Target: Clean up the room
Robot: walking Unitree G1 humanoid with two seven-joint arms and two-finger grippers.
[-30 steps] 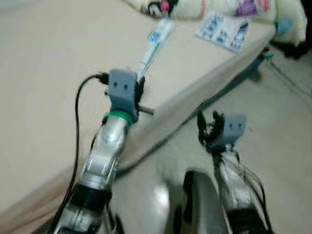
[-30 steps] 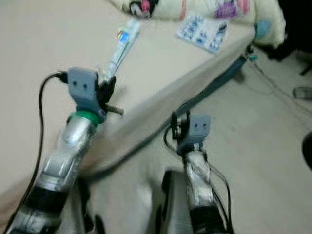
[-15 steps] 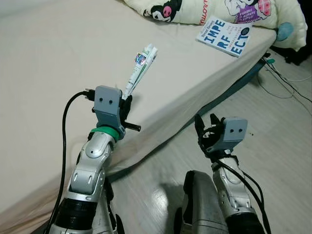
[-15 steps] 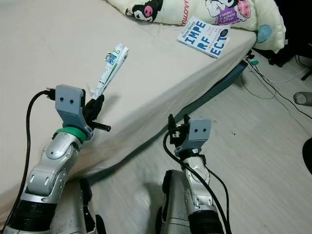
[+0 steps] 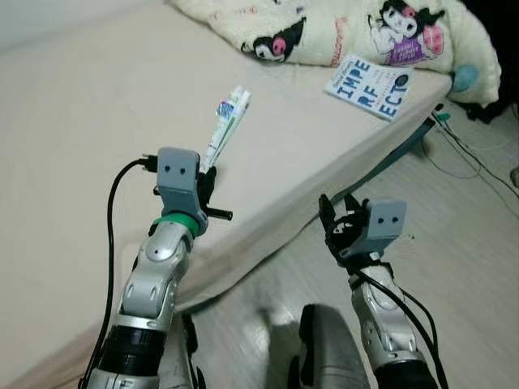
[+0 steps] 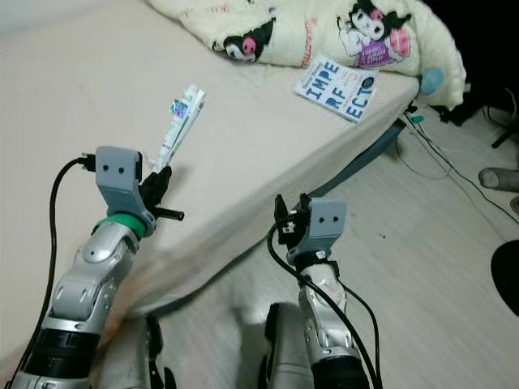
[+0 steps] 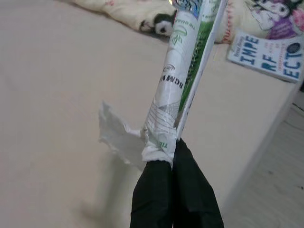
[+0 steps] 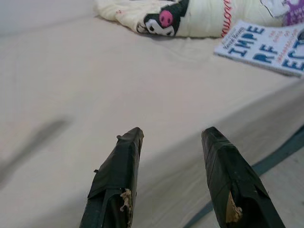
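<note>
Clamping a rolled wrapper (image 7: 183, 80) above the bed (image 5: 73, 146) edge, left gripper (image 7: 173, 156) closed, right gripper (image 8: 172, 137) spread empty over bare floor (image 5: 454, 227), book (image 5: 371, 85) and blanket (image 5: 324, 32) beyond.

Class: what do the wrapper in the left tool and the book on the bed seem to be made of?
Wrapper: probably thin glossy plastic film, or coated paper; it is printed, creased and torn at the pinched end. Book: paper with a smooth printed cover, apparently a paperback lying flat on the bed.

Count: 1 bed (image 5: 97, 121). 1 book (image 5: 369, 85) on it at 1 o'clock. 1 printed blanket (image 5: 340, 28) at 12. 1 green-and-white wrapper (image 5: 225, 130), centre-left. 2 grippers: left gripper (image 7: 173, 156), right gripper (image 8: 173, 175). Cables (image 5: 474, 158) on floor at 3, number unclear.
</note>
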